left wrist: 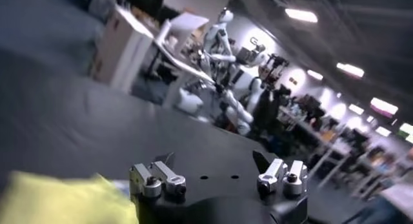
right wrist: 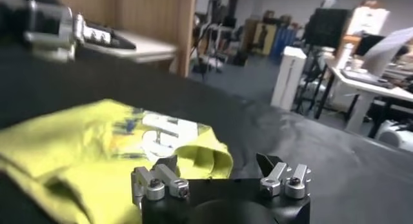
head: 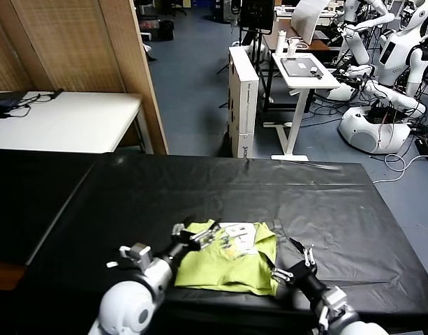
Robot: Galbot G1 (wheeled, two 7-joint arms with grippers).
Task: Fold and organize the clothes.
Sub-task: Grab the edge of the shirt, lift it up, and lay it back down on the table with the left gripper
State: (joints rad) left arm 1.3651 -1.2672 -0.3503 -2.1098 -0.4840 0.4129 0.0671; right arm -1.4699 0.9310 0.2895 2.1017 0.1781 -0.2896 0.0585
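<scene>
Black-draped table (head: 339, 209) in a robot lab. Left gripper (head: 208, 236) released, jaws spread, poised over the far-left part of the folded lime T-shirt (head: 227, 265). Right gripper (head: 292, 257) likewise spread, just beside the shirt's right edge. Shirt lying near the table's front edge, white print (head: 236, 234) facing up.

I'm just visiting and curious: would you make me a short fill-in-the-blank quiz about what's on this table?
1. The folded T-shirt is coloured ____.
2. It lies on a table covered by a ____ cloth.
3. The left gripper and right gripper both have their jaws ____.
4. The T-shirt's print faces ____.

Missing words: yellow-green; black; open; up
</scene>
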